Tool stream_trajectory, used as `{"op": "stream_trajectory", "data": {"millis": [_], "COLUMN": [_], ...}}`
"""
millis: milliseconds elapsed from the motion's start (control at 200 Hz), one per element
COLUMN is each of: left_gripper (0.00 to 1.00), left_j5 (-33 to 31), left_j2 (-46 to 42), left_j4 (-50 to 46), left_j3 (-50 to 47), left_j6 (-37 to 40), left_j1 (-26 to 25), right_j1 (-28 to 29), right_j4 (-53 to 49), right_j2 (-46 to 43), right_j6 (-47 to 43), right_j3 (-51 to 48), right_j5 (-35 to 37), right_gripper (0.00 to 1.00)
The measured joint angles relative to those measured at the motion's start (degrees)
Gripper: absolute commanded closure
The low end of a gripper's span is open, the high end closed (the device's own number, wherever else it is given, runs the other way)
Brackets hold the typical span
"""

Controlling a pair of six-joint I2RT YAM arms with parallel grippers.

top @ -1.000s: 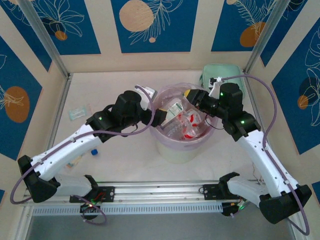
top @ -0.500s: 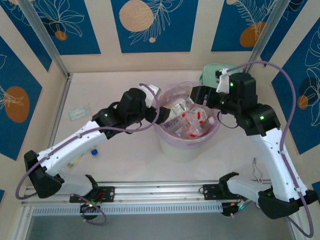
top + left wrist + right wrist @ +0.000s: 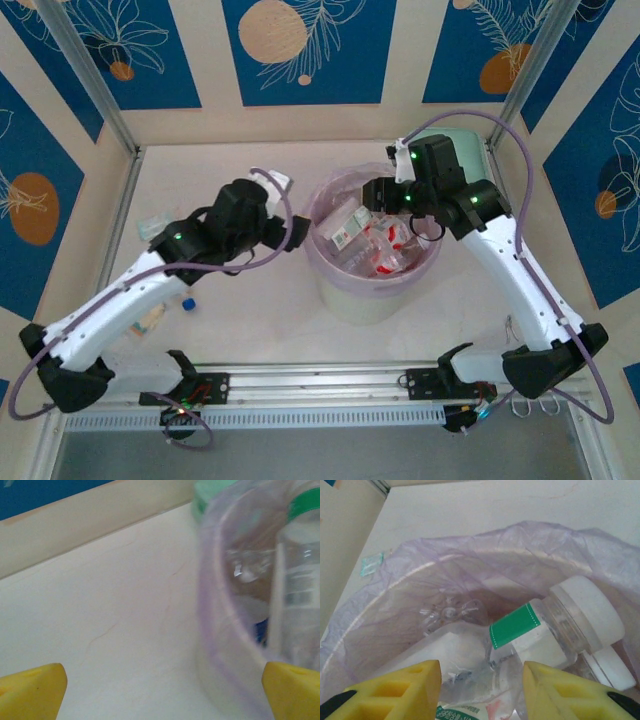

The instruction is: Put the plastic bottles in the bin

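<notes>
Locate the bin (image 3: pixel 352 300) at the middle of the table (image 3: pixel 250 170), between the two arms; its pink-lilac bag (image 3: pixel 470 550) is folded over the rim. The plastic bottles (image 3: pixel 378 248) lie heaped inside the bin, and in the overhead view the uppermost ones show clear bodies with red-and-white labels. In the right wrist view, note one bottle with a green label band (image 3: pixel 540 640) and a white cap, lying on its side on top of the heap with the cap toward the right of that view. The right gripper (image 3: pixel 376 194) hangs over the far rim of the bin and points down into it. Its yellow fingers (image 3: pixel 395 690) stand spread with nothing pinched between them, and the green-banded bottle lies below the gap. The left gripper (image 3: pixel 298 228) sits outside the bin, just beside its left wall. Its yellow fingertips (image 3: pixel 30 692) appear at opposite lower corners of the left wrist view, wide apart and empty, with bare table and the blurred bin wall between them. At the right edge of that view you see a clear bottle with a green band inside the rim, too blurred to describe further. A flat pale packet (image 3: pixel 150 228) lies near the left wall, partly behind the left arm, and a small blue piece (image 3: pixel 187 303) lies on the table beside that arm; you cannot tell what it is
</notes>
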Motion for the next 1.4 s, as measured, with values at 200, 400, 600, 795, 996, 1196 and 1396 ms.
{"op": "stream_trajectory", "data": {"millis": [200, 400, 600, 795, 996, 1196, 1396], "left_gripper": [0.01, 0.01, 0.01, 0.01, 0.08, 0.25, 0.48], "left_j5": [-10.9, -17.3, -18.0, -14.1, -9.4, -5.8, -4.3], "left_j2": [-11.0, -20.2, -25.4, -23.7, -14.8, -9.4, -8.1], "left_j4": [-14.9, -28.8, -28.9, -16.1, -0.9, 9.4, 13.0], "left_j3": [-5.5, -20.1, -33.9, -42.5, -49.2, -51.5, -52.2], "left_j6": [-10.8, -26.5, -33.1, -34.8, -34.2, -33.2, -31.2], "left_j1": [4.1, 9.9, 19.2, 28.6, 37.1, 39.4, 39.6], "right_j1": [-0.4, -5.2, -12.9, -17.5, -21.0, -23.4, -24.2], "right_j4": [-0.5, 0.5, 3.1, 3.8, 3.7, 3.7, 3.5], "right_j2": [-1.1, -5.0, -8.6, -9.9, -11.5, -13.6, -14.5], "right_j6": [-1.3, -2.7, -2.2, -1.5, -1.4, -1.1, -1.0], "right_j3": [0.5, 1.4, 0.8, -2.6, -5.0, -5.2, -5.1], "right_j5": [0.6, 0.1, -3.5, -7.7, -10.5, -12.7, -14.3], "right_gripper": [0.41, 0.31, 0.27, 0.26, 0.26, 0.27, 0.27]}}
